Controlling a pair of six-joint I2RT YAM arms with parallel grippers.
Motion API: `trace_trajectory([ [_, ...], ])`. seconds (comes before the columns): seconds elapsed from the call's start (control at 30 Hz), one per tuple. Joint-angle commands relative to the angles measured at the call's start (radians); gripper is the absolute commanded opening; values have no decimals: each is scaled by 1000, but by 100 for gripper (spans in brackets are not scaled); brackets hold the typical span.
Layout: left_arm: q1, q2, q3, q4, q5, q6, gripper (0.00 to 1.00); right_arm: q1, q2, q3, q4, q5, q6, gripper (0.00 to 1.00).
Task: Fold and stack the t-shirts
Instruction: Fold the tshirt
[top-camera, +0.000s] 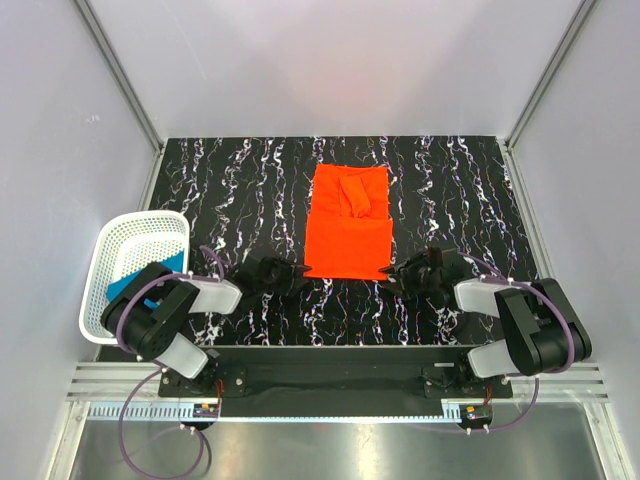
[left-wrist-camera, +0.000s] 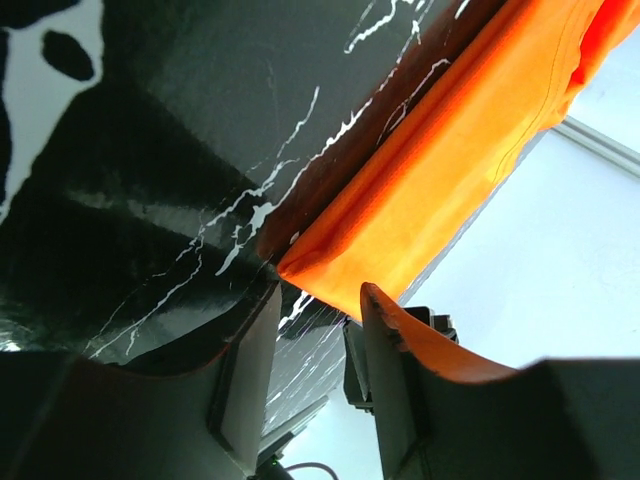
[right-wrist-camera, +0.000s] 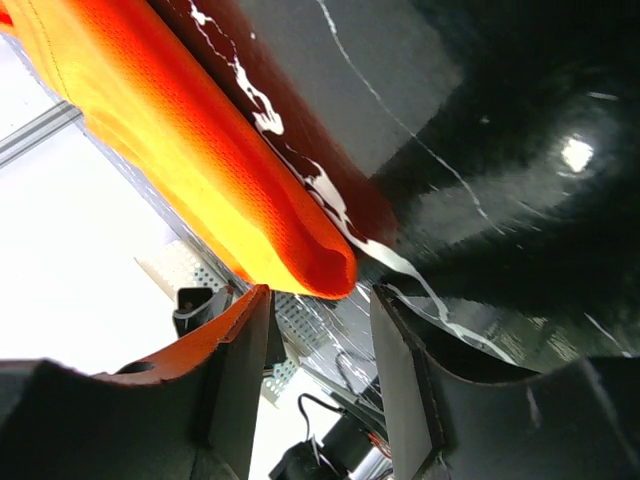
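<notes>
Lying in the basket (top-camera: 150, 226) at far left is the teal shirt (top-camera: 126, 285). The left gripper (top-camera: 303, 271), jaws half apart, gripping nothing, meets the folded orange shirt's (top-camera: 347, 235) near-left corner; the right gripper (top-camera: 385, 272) mirrors it at the near-right corner.

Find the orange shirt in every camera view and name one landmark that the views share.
Top view: the orange shirt lies mid-table, towards the far edge.
Left wrist: the shirt is a slanting band at upper right.
Right wrist: the shirt is a slanting band at upper left.
Shared landmark: the black marbled table under it.
</notes>
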Motion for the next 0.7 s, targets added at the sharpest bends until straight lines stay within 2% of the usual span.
trace_trajectory([
  [0.0,-2,38,2,-48,-65,-6,43,16,46,-10,-47,113,-2,52],
  [0.2,-2,72,20,-41,-65,0,35,25,85,-5,-45,134,14,49],
  [0.27,-1,80,22,-27,-68,6,29,26,99,-4,-45,136,12,40],
  [0.3,-1,84,28,-24,-70,13,21,26,105,-1,-45,134,3,35],
  [0.37,1,90,41,-30,-60,47,7,25,115,12,-50,125,-17,18],
  [0.4,2,92,52,-39,-48,61,1,26,115,15,-66,121,-46,13],
  [0.5,4,64,66,-64,-19,105,0,25,83,32,-132,105,-121,0],
  [0.67,4,-34,104,-238,16,225,0,26,-65,55,-273,62,-225,0],
])
